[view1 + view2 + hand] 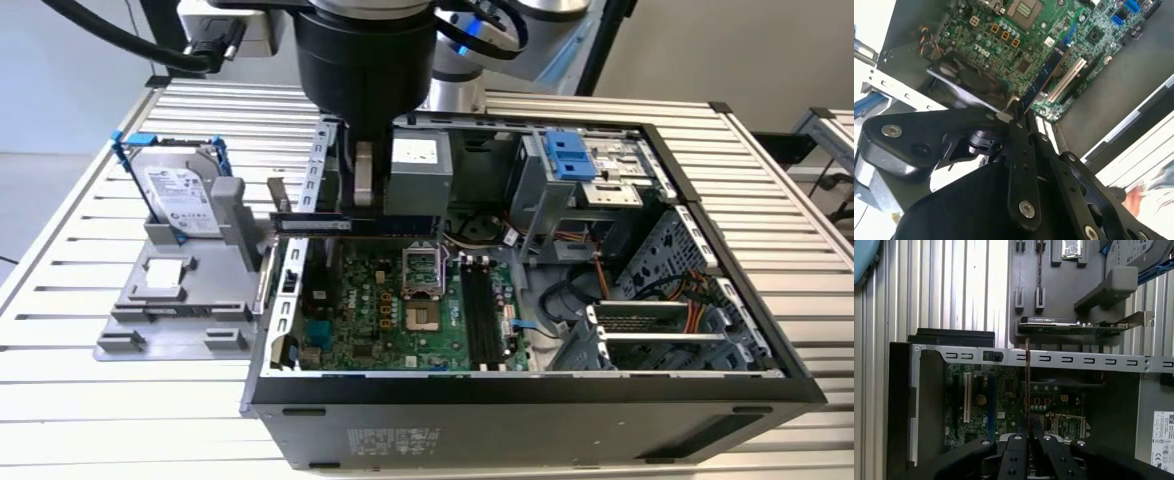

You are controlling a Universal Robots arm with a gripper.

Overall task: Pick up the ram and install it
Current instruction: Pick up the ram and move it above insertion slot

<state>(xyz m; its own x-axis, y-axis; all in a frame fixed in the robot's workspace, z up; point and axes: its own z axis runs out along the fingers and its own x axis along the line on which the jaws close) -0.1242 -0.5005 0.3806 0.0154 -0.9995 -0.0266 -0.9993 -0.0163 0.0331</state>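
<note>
The ram [1027,385] is a thin dark stick seen edge-on in the first wrist view, standing out from between my fingers. In the second wrist view the ram [1046,75] shows a dark blue face and hangs over the green motherboard [1004,45]. My gripper [1029,437] is shut on its middle, and the gripper [1019,116] sits above the open computer case. In the exterior view the gripper [363,195] hangs over the case's rear left part, above the motherboard [387,300]. The black memory slots [483,310] lie further toward the exterior view's right, beside the processor socket [420,270].
The open case [534,385] stands on a slatted metal table [107,390]. A grey fixture [174,300] beside it holds a silver hard drive [180,190] with a blue frame. An expansion card [1069,326] rests between fixture and case. The case's rear rail [1089,360] crosses under the ram.
</note>
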